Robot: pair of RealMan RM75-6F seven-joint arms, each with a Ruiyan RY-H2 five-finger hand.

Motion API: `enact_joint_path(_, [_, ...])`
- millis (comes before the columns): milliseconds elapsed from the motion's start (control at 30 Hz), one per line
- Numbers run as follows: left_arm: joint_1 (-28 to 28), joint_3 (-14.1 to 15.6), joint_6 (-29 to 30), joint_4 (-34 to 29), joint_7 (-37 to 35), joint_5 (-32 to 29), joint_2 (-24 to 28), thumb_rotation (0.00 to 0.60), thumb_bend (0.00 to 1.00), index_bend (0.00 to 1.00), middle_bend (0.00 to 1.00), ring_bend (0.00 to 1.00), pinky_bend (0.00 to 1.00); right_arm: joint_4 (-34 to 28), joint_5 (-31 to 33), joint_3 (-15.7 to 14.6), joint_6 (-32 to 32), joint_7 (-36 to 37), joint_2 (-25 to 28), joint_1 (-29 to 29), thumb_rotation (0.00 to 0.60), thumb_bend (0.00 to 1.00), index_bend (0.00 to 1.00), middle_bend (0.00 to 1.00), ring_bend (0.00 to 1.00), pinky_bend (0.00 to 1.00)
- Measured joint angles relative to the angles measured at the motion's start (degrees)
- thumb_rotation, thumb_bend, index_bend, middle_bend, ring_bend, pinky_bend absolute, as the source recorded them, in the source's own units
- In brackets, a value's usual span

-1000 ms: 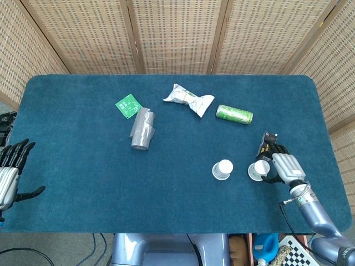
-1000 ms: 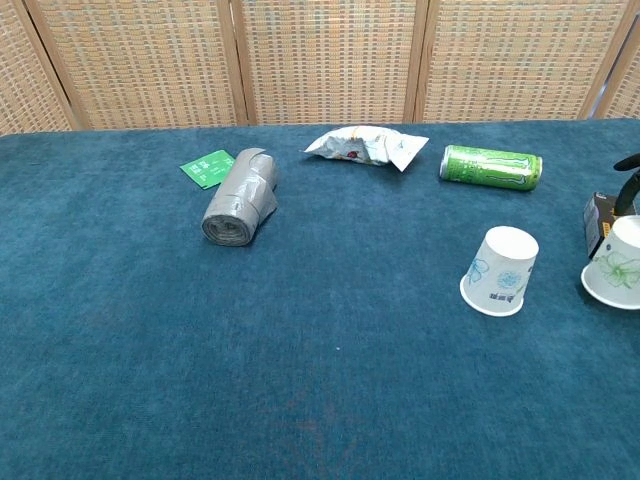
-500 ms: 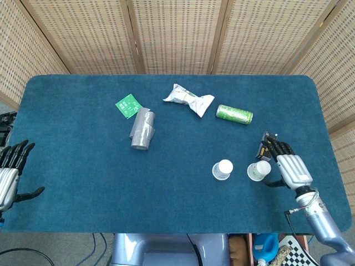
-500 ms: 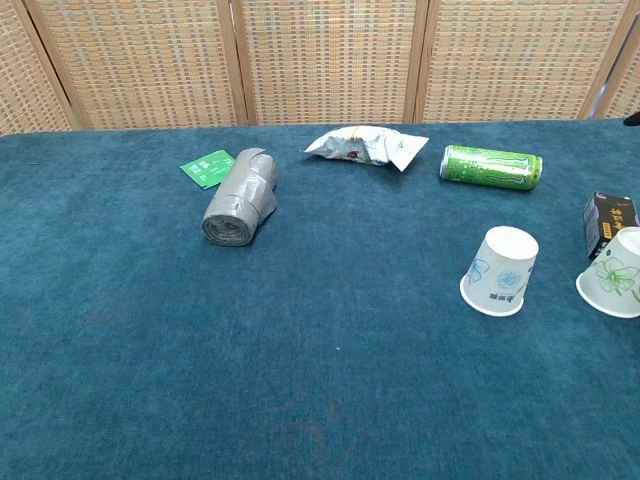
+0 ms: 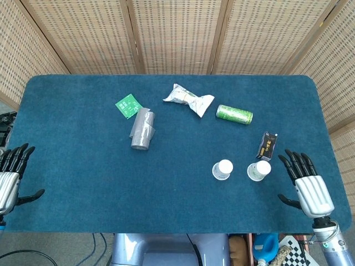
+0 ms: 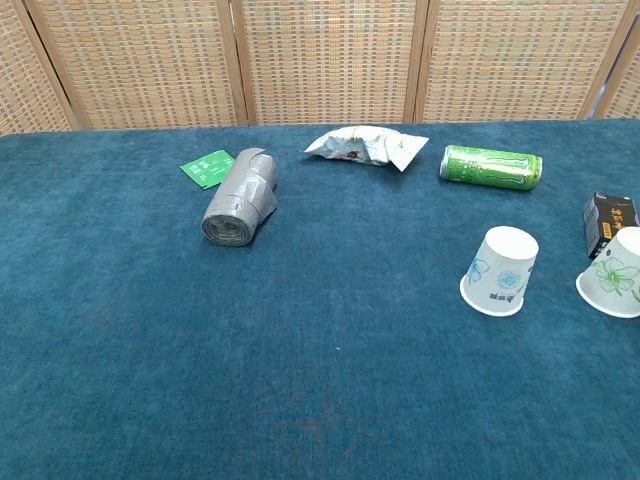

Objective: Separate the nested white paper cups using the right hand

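Note:
Two white paper cups stand upside down and apart on the blue table. One cup is left of the other cup. My right hand is open with fingers spread, to the right of the second cup and clear of it, seen only in the head view. My left hand is open at the table's left edge, far from both cups.
A small black packet lies just behind the right cup. A green can, a white snack bag, a grey roll and a green card lie further back.
My right hand has let go of the right cup and drawn back to the right and toward the table's near edge, with its fingers spread. The cup stays where it was set.

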Motion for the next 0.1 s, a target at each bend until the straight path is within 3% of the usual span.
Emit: enact_joint_path(100, [0.19,0.29,0.16,0.26,-0.38,0.64,0.03,0.600,0.06,0.00,0.00,0.00,0.00,0.44,-0.41,-0.14,0.64,0.25,-0.37,-0.66,0.600,0.00,0.00,0.00,0.00,0.00])
